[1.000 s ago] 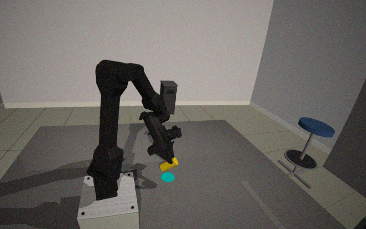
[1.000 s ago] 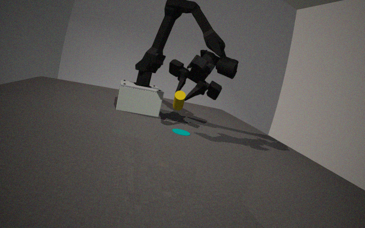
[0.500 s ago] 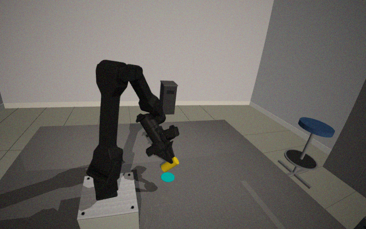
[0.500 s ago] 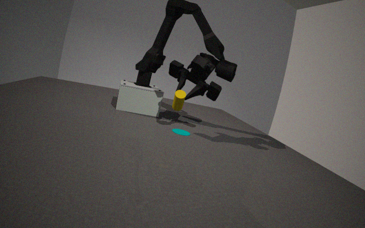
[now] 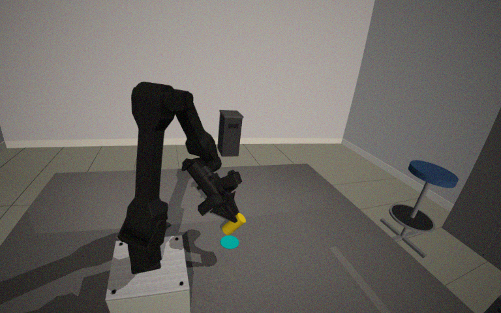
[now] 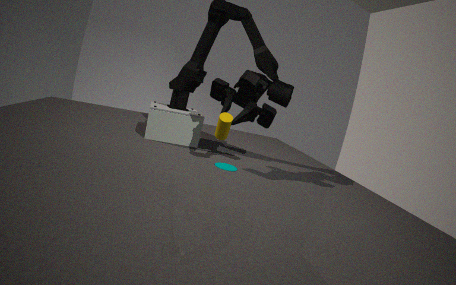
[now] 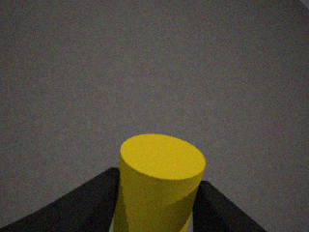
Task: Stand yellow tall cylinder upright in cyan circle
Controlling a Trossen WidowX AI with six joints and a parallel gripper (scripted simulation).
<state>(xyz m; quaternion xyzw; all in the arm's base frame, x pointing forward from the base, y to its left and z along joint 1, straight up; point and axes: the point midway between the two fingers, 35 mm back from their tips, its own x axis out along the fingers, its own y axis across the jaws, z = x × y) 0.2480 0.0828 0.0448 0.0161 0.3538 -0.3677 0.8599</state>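
The yellow cylinder [image 5: 231, 225] [image 6: 222, 126] [image 7: 156, 193] is held tilted in the air, its upper end leaning away from the arm's base. My gripper [image 5: 237, 218] [image 6: 227, 118] [image 7: 157, 184] is shut on it near its upper end, one finger on each side. The cyan circle [image 5: 229, 242] [image 6: 225, 166] lies flat on the dark floor mat. In the top and exterior views the cylinder appears above the circle, with a gap between them. The circle does not show in the wrist view.
The arm's base stands on a pale block [image 5: 147, 302] [image 6: 170, 126]. A blue stool [image 5: 432, 174] stands far to the right and a grey bin [image 5: 229, 136] stands at the back in the top view. Shadows of the arm fall on the mat [image 5: 280, 265].
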